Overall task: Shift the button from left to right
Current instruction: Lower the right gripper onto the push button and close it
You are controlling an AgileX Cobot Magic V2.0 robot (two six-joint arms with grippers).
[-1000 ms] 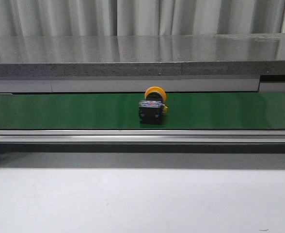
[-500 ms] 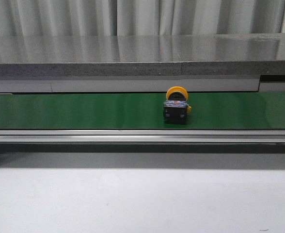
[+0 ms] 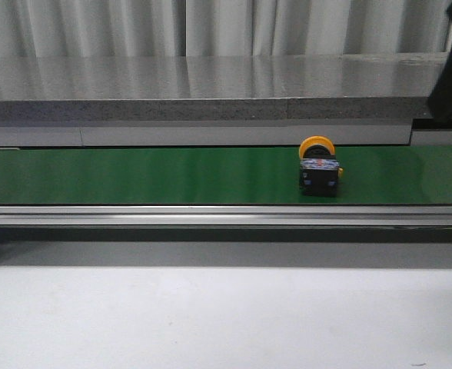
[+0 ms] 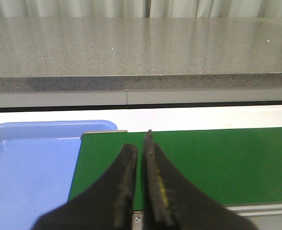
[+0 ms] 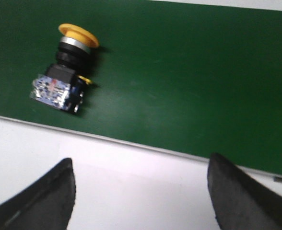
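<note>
The button [image 3: 319,167] lies on its side on the green belt [image 3: 134,175], right of centre, with its yellow-orange cap toward the back. In the right wrist view the button [image 5: 64,81] sits off to one side of my right gripper [image 5: 142,165]. That gripper is wide open, holds nothing, and hovers over the white surface beside the belt's edge. My left gripper [image 4: 139,142] is shut with nothing between its fingers, over the belt's left end [image 4: 203,158]. The button is out of its view.
A blue tray [image 4: 26,167] sits just past the belt's left end. A grey stone ledge [image 3: 211,88] runs behind the belt, and a metal rail [image 3: 211,215] runs along its front. A dark part of my right arm [image 3: 450,73] shows at the top right.
The button has travelled to the right along the belt, from near the middle to right of centre. My right arm has come into the front view at the top right.
</note>
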